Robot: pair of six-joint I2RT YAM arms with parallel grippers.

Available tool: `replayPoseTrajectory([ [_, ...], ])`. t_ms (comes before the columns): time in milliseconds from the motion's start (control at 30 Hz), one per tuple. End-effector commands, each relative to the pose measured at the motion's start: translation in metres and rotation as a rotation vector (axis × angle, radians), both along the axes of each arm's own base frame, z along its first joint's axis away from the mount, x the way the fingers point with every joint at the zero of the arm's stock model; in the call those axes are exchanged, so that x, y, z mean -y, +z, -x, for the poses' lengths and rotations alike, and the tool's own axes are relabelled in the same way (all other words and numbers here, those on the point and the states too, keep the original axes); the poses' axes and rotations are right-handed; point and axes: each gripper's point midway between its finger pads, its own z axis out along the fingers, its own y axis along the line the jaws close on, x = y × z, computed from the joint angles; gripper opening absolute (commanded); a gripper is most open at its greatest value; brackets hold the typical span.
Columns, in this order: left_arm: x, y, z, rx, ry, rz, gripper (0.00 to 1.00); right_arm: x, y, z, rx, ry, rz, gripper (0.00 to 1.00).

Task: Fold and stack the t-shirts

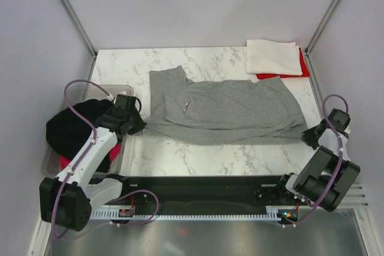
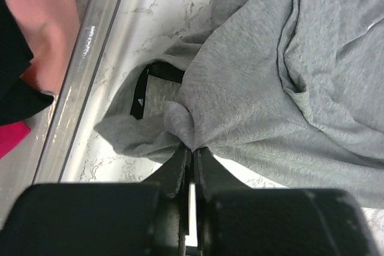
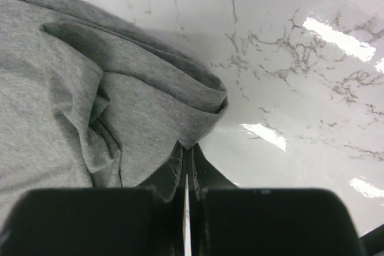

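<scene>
A heather grey t-shirt (image 1: 228, 112) with a small white logo lies spread across the marble table, folded lengthwise. My left gripper (image 1: 139, 125) is shut on its left edge (image 2: 186, 130), with the cloth bunched at the tips. My right gripper (image 1: 307, 135) is shut on its right corner (image 3: 195, 118). A folded white t-shirt (image 1: 272, 57) lies on a folded red one (image 1: 303, 67) at the back right. A black t-shirt (image 1: 75, 127) and a pink one (image 1: 111, 148) sit in the tub at the left.
A clear plastic tub (image 1: 53, 154) stands at the table's left edge beside my left arm; its rim (image 2: 84, 76) shows in the left wrist view. Grey walls and metal posts enclose the table. A black rail (image 1: 198, 187) runs along the front.
</scene>
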Motion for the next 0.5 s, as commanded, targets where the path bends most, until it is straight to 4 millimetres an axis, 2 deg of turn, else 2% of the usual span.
replayPoseTrajectory([
  [0,0.001,-0.016,0.008,-0.04,-0.026,0.005,0.12,0.011,0.004,0.004,-0.009,-0.009,0.059,0.0],
  [167,-0.004,-0.025,0.013,-0.056,-0.014,-0.015,0.18,0.024,0.001,0.02,-0.022,-0.1,0.049,0.0],
  [233,-0.002,-0.022,0.015,-0.051,-0.03,-0.006,0.29,0.025,0.001,0.021,-0.013,-0.103,0.032,0.16],
  [267,0.0,-0.02,0.015,-0.046,-0.037,0.002,0.34,0.021,0.002,0.018,0.002,-0.088,0.014,0.29],
  [300,0.003,-0.017,0.016,-0.039,-0.048,0.022,0.44,0.02,0.002,0.017,0.007,-0.081,0.009,0.65],
  [333,0.005,-0.009,0.015,-0.009,-0.053,0.037,0.49,0.02,0.006,0.016,0.018,-0.08,0.017,0.77],
  [400,0.009,0.005,0.012,0.032,-0.066,0.057,0.59,0.018,0.012,0.015,0.039,-0.078,0.018,0.9],
  [467,0.011,0.016,0.007,0.064,-0.086,0.053,0.62,0.015,0.023,0.01,0.081,-0.067,0.022,0.91],
])
